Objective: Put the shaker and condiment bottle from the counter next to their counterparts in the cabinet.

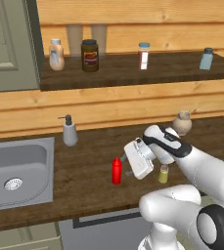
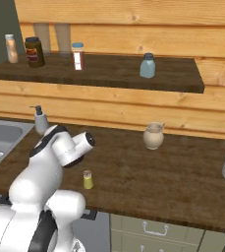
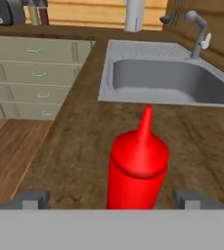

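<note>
Condiment bottle (image 3: pixel 137 163) stands upright just ahead of the spread end effector (image 3: pixel 111 199) fingers — untouched, on the counter (image 3: pixel 74 146).

Pale horizontal wooden planks (image 1: pixel 108 105) line the wall. A steel sink basin (image 1: pixel 15 171) is sunk into the worktop, with a grey curved tap (image 3: pixel 196 29) at its back edge. A grey pump soap dispenser (image 1: pixel 69 131) stands just beside the sink, and a round tan pot (image 2: pixel 153 135) sits near the wall. Grey-green drawer fronts with metal handles (image 3: pixel 35 73) run below, above a brown wooden plank floor (image 3: pixel 8 156). The light is soft and even.
</note>
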